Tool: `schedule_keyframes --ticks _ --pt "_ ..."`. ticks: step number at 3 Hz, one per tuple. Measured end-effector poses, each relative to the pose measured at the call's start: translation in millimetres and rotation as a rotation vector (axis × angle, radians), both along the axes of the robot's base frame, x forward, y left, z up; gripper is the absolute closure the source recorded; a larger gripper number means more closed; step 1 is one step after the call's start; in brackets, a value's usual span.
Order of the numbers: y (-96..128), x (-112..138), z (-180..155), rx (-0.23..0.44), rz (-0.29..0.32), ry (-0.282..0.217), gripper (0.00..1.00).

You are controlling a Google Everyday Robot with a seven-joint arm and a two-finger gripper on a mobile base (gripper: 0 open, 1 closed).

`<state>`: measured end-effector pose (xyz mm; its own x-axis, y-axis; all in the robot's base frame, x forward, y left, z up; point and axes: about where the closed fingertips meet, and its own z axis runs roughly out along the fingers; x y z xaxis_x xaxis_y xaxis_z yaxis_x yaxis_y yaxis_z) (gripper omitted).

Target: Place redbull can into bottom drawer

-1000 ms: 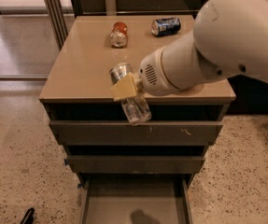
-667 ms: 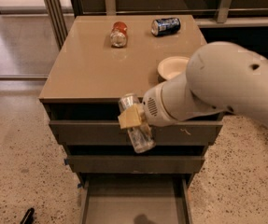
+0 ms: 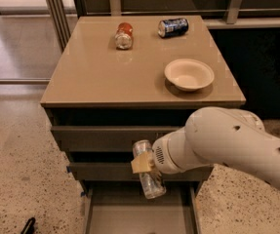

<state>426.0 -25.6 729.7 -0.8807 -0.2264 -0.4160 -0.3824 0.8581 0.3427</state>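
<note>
My gripper (image 3: 143,165) is shut on the redbull can (image 3: 148,173), a slim silver-grey can held nearly upright and tilted a little. It hangs in front of the middle drawer, just above the open bottom drawer (image 3: 139,213). The bottom drawer is pulled out at the lower edge of the view, a shallow tray with a flat grey floor. My white arm (image 3: 227,145) reaches in from the right.
On the tan cabinet top (image 3: 95,77) lie a red-orange can (image 3: 124,35) and a dark blue can (image 3: 172,27), and a white bowl (image 3: 189,74) stands at the right. Speckled floor lies to the left. A dark object (image 3: 28,225) sits at bottom left.
My arm has moved down and slightly right with the can, from the cabinet's top edge to just above the open bottom drawer. The bowl has come into view.
</note>
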Motion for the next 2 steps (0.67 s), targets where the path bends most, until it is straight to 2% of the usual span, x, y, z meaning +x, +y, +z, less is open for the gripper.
schedule_keyframes --ticks 2 --pt "-6.9 -30.2 -107.1 -0.068 -0.023 0.216 1.00"
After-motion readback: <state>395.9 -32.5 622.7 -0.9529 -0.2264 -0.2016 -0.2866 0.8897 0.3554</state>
